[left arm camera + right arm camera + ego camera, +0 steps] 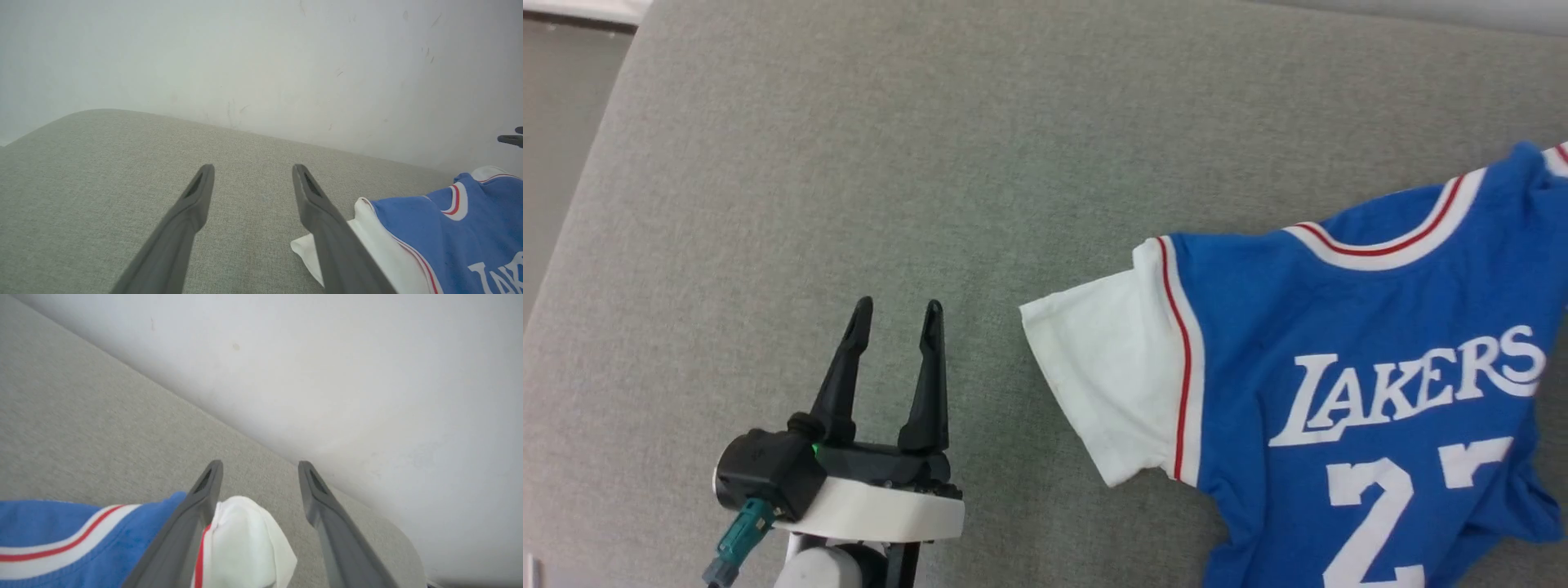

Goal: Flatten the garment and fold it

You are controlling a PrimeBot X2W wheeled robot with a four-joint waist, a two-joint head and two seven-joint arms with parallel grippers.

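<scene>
Garment (1339,327) near gaping, empty left end effector (898,307); sleeve (245,539) below gaping right end effector (260,464).

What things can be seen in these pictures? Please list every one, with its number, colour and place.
jersey T-shirt: one; royal blue with white sleeves, red-and-white trim and white lettering; lying rumpled at the right of the padded surface.
padded surface: one; grey-green woven cloth; under the T-shirt.
wall: one; white, scuffed; behind the padded surface.
left claw: one; dark fingers, open; over bare surface, left of the T-shirt and apart from it.
right claw: one; dark fingers, open; white T-shirt cloth lies below its fingers.
</scene>
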